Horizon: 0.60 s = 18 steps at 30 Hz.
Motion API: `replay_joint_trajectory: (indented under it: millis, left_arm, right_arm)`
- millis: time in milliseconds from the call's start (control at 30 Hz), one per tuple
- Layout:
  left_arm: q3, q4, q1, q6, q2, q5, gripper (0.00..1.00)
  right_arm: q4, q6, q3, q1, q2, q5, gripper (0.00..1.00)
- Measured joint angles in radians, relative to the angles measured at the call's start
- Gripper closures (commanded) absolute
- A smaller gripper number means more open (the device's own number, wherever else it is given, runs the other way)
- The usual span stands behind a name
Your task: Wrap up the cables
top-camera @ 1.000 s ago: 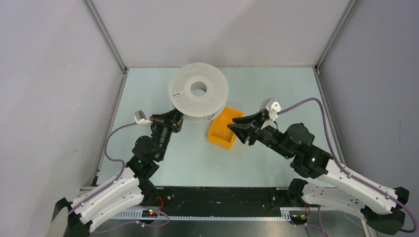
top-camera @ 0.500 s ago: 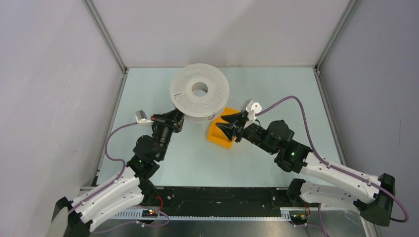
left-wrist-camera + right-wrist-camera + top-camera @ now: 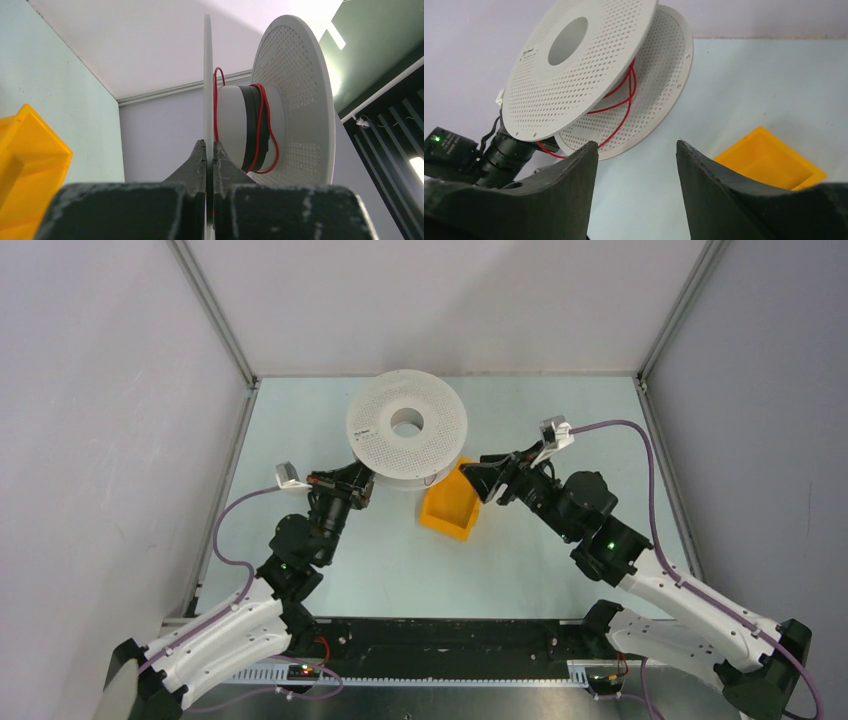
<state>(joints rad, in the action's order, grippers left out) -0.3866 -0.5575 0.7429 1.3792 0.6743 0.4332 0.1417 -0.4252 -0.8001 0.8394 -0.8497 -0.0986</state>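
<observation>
The left tool (image 3: 210, 150) is pinched shut on the edge of one flange of the white perforated spool (image 3: 295, 100). The cables (image 3: 260, 125) sit just beyond its fingertips, thin red wire looped loosely round the spool's hub between the two flanges. The right tool (image 3: 636, 150) is wide open and holds nothing. From it, the spool (image 3: 589, 65) is ahead and to the left, apart from both fingers, with slack red loops (image 3: 624, 107) hanging in the gap between the flanges. A yellow bin (image 3: 774, 155) rests on the worktop (image 3: 749, 75) below and to the left of that tool. In the overhead view the bin (image 3: 450, 510) lies between the two tools, just beside the spool (image 3: 440, 430). There are two tools, one spool and one bin. The number of separate wires cannot be told.
</observation>
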Motion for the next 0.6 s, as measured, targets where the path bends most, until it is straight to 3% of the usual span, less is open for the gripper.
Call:
replay_joint_trajectory:
  millis: [333,600]
  left_arm:
    - [0.0,0.0,0.0,0.0,0.0,-0.01,1.0]
    - [0.0,0.0,0.0,0.001,0.009,-0.019,1.0]
  right_arm:
    - [-0.01,-0.228,0.0,-0.019,-0.057,0.0,0.35]
    - [0.002,-0.307,0.0,-0.019,-0.108,0.003,0.41]
